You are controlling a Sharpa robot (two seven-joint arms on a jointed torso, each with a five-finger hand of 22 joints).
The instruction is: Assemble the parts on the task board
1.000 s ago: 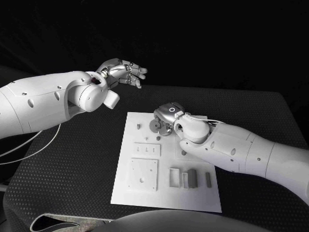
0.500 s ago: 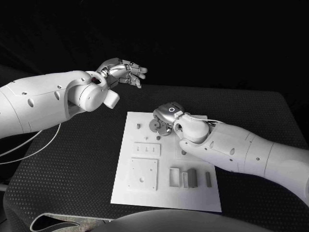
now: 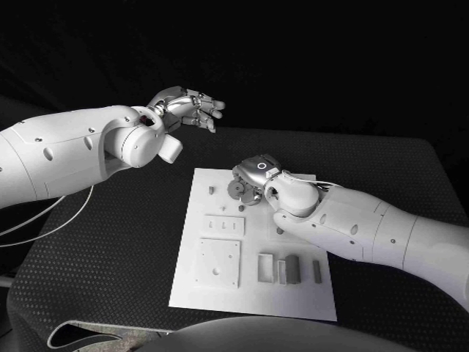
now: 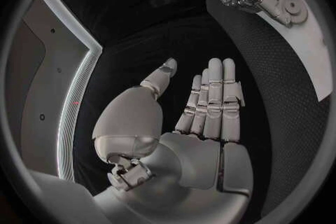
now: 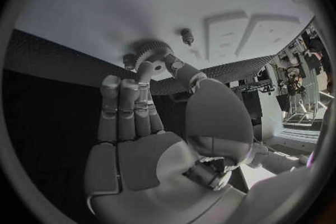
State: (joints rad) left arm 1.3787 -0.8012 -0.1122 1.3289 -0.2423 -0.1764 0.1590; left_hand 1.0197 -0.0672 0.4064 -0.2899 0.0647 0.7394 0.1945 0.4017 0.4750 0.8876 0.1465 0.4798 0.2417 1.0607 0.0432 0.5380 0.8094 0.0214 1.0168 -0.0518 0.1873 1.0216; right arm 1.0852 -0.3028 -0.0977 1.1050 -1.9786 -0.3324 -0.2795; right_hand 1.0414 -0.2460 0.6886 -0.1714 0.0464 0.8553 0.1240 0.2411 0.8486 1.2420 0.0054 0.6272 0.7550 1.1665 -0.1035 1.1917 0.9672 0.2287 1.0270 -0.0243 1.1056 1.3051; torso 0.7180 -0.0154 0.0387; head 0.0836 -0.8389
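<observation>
White task board (image 3: 298,293) lay mid-table on the black mat. Grey gear (image 3: 238,192) sat at the board's far end, w/ a small peg (image 3: 210,191) just beside it. Right hand (image 3: 256,176) was down over the gear; in the right wrist view its thumb and one finger (image 5: 145,71) touched the gear (image 5: 150,56) at the toothed rim, pinching it, other fingers straight and close together. Whether the gear was seated or lifted off the board: can't tell. Left hand (image 3: 188,108) hung above the table beyond the board's far edge, well apart from the gear, holding nothing; left wrist view showed its fingers (image 4: 213,98) straight, side by side, thumb set apart.
</observation>
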